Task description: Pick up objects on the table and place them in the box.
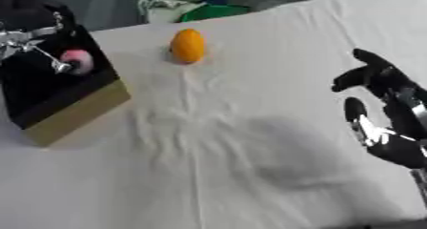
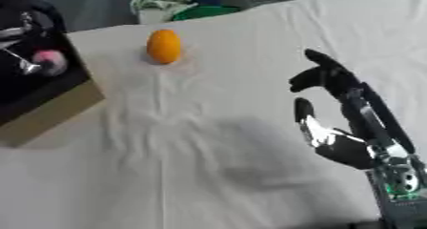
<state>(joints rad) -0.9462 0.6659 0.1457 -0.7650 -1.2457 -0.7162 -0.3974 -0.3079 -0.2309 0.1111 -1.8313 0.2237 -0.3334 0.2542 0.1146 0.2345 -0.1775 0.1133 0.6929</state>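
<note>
— So, starting from the left, what is shown?

— The box, dark inside with a tan wall, is seen at the left edge of the desk. The left hand is held over it, and a small pink object is seen at its fingers; whether it is pinched or already let go cannot be told.

— And what is left to be done?

— One orange, round fruit is left on the white cloth, near the far edge and well apart from the box. It is smooth and rounded, so it is judged likely to roll if nudged. It has not yet been picked up.

— And on the right?

— The right hand is held above the desk, fingers spread and relaxed, with nothing in it. The task is judged partly done: the pink item is at the box, and the fruit remains.
</note>
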